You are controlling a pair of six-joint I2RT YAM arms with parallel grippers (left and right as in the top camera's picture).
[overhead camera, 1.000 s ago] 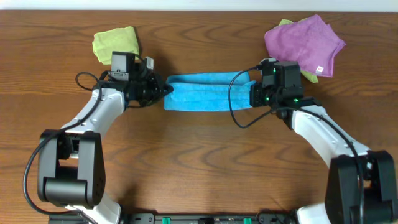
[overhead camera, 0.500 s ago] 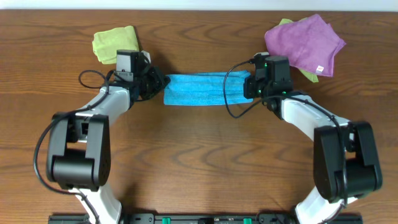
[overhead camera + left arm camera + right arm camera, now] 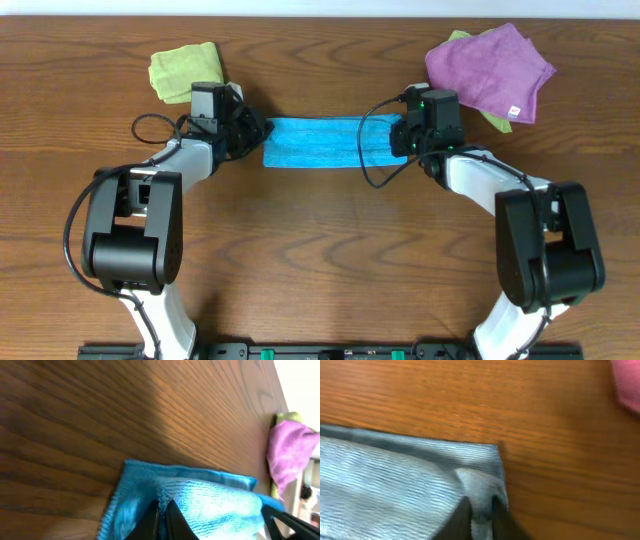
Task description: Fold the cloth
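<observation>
The sky-blue cloth point(image 3: 318, 143) lies as a long folded strip at the far middle of the table, stretched between both grippers. My left gripper point(image 3: 257, 137) is shut on the cloth's left end; in the left wrist view the fingers point(image 3: 163, 519) pinch a ridge of the blue cloth point(image 3: 210, 500). My right gripper point(image 3: 398, 139) is just opening at the right end; in the right wrist view it point(image 3: 481, 510) is at a bunched corner of the cloth point(image 3: 395, 485), which looks pale grey-blue there.
A lime-green cloth point(image 3: 185, 71) lies at the far left behind the left gripper. A purple cloth with a white tag point(image 3: 488, 68) lies on another lime-green cloth point(image 3: 497, 121) at the far right. The purple cloth also shows in the left wrist view point(image 3: 290, 455).
Both grippers have carried the cloth's near edge away from me, so the strip is narrower and lies farther back. Both arms have stretched out toward the far side.
</observation>
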